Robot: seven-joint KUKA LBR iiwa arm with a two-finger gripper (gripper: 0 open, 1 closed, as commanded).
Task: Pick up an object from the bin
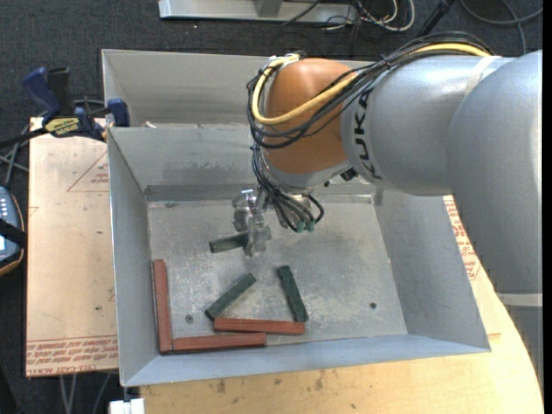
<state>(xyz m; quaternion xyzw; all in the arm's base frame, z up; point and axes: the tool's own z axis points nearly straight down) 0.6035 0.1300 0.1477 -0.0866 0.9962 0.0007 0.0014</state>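
Observation:
My gripper (254,229) hangs low in the middle of the bin, under the orange cover of the wrist. Its tip is at the right end of a short dark green bar (226,245) that lies flat on the bin floor, pointing left. Whether the bar is gripped is hidden by the gripper's own body. Two more dark green bars lie nearer the front: one slanted (231,296) just below the gripper, the other (291,293) to its right.
Three reddish-brown bars lie at the front left: one upright along the left wall (161,304), one along the front wall (218,342), one just above it (259,325). The big grey arm covers the bin's right back corner.

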